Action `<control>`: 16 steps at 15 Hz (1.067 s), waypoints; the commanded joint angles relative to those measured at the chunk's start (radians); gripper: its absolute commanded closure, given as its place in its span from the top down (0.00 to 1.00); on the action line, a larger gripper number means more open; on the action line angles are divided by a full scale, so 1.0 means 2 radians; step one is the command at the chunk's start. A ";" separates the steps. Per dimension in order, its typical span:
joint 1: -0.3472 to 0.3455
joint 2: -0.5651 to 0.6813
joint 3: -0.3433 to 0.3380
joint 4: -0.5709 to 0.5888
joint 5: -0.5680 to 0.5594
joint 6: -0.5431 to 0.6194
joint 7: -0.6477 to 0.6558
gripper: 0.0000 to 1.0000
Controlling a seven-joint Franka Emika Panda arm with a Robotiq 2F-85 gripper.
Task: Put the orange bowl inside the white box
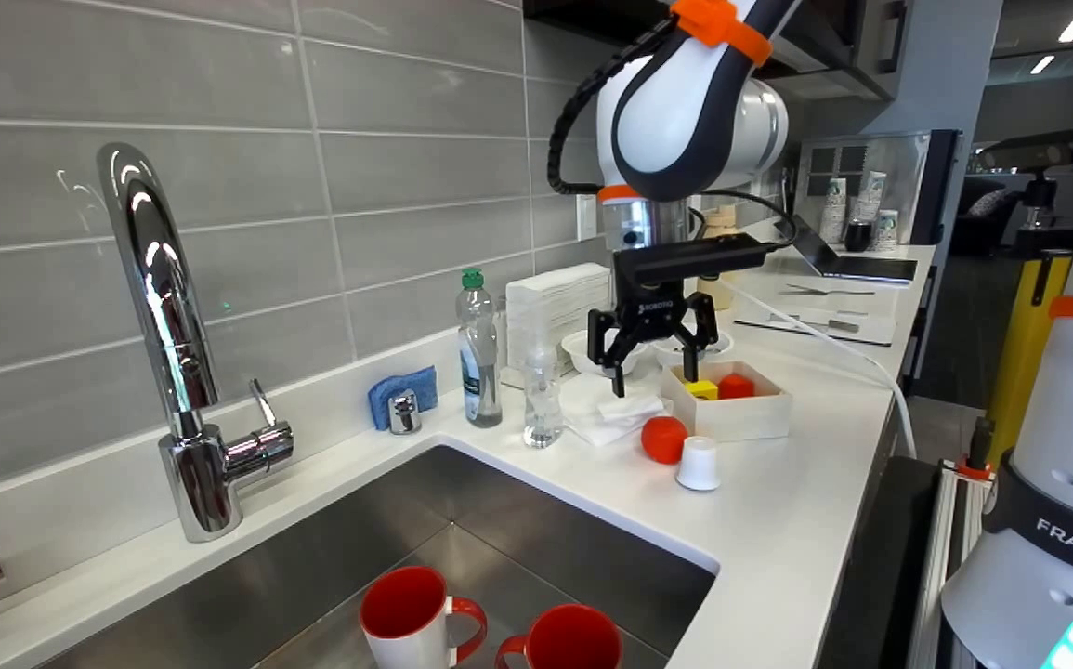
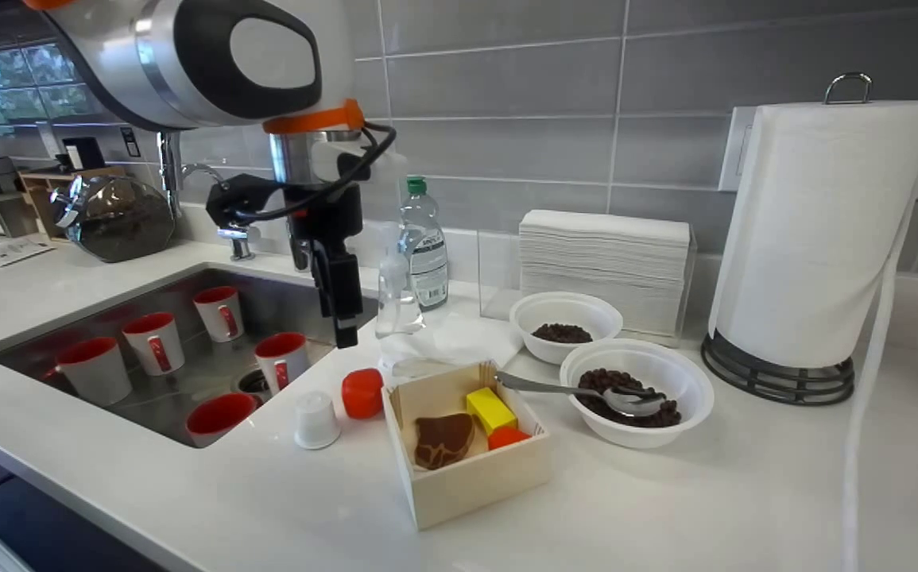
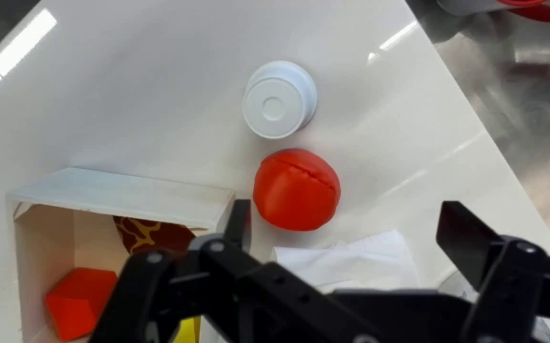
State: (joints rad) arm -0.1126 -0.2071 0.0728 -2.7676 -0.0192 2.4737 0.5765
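Observation:
A round red-orange ball with a seam (image 3: 296,189) rests on the counter; no shallow orange bowl shows. The ball is also in both exterior views (image 1: 664,439) (image 2: 362,393). The white box (image 2: 474,492) is a low open-top box beside the ball, holding a yellow block, a red-orange piece and a brown piece. It also shows in the wrist view (image 3: 127,190) and in an exterior view (image 1: 748,420). My gripper (image 1: 655,376) is open and empty, above the counter and the ball. In the wrist view the ball lies just past the left fingertip, off the middle of the jaws (image 3: 351,226).
A small white upturned cup (image 3: 275,107) stands by the ball. A crumpled napkin (image 2: 459,342), a clear bottle (image 1: 543,409) and a green-capped bottle (image 1: 480,362) are behind. White bowls (image 2: 637,429) stand beside the box, a spoon reaching its rim. The sink (image 1: 536,502) holds red-white mugs.

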 commanded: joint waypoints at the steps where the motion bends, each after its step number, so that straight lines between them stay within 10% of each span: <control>1: 0.005 0.052 0.001 0.000 -0.003 0.059 0.034 1.00; 16: 0.045 0.139 -0.048 0.001 -0.018 0.164 0.088 1.00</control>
State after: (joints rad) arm -0.0432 0.0538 0.0044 -2.7663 -0.0287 2.7736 0.7110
